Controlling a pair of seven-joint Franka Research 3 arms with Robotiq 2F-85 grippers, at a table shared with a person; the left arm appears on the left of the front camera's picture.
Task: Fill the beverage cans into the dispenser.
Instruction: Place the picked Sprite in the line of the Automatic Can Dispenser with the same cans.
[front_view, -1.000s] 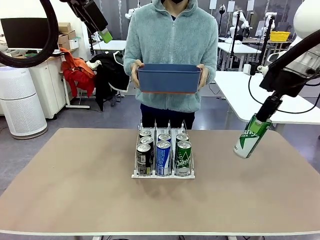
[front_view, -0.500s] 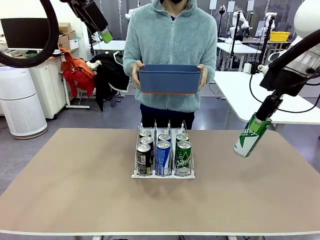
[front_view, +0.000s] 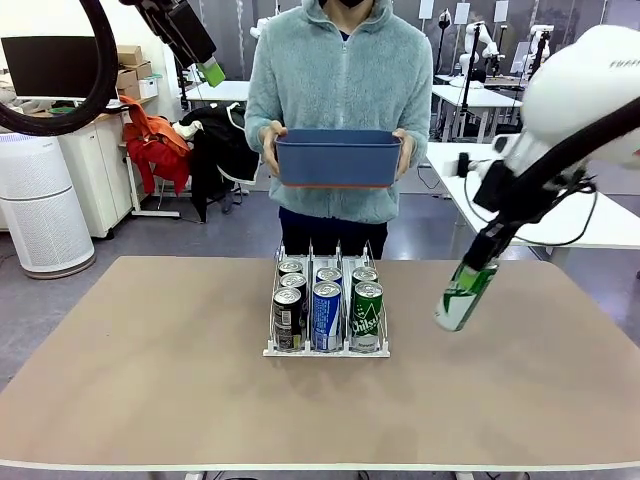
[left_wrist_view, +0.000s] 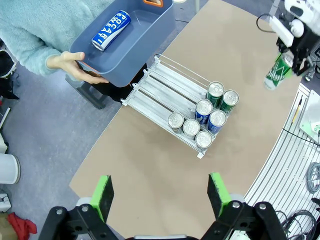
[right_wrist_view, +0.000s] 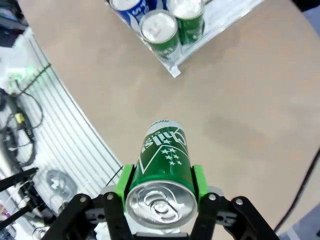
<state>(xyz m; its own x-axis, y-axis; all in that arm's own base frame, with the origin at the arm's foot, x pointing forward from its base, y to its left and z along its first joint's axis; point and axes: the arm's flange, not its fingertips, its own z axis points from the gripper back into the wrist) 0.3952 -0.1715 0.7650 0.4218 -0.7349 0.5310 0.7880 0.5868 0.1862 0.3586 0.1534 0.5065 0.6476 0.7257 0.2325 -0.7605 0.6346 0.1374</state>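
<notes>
The dispenser (front_view: 326, 350) stands mid-table with several beverage cans (front_view: 327, 312) at its near end: black, blue and green lanes. To its right, above the table, my right gripper (front_view: 487, 250) is shut on a tilted green can (front_view: 465, 295). The right wrist view has that green can (right_wrist_view: 162, 170) clamped between the green pads (right_wrist_view: 125, 182), with the dispenser's corner (right_wrist_view: 220, 25) ahead. My left gripper (left_wrist_view: 160, 195) is open, high above the table; far below it are the dispenser (left_wrist_view: 165, 87) and its cans (left_wrist_view: 205, 117). In the front view the left gripper (front_view: 210, 72) is at the top left.
At the far side a person holds a dark blue bin (front_view: 338, 158) in both hands, above the dispenser's back end. A blue can (left_wrist_view: 111, 31) lies inside the bin (left_wrist_view: 150, 35). Bare tabletop (front_view: 150, 370) surrounds the dispenser.
My right arm has swung left and a little lower, bringing the green can closer to the dispenser. The left arm and the person's bin have stayed put.
</notes>
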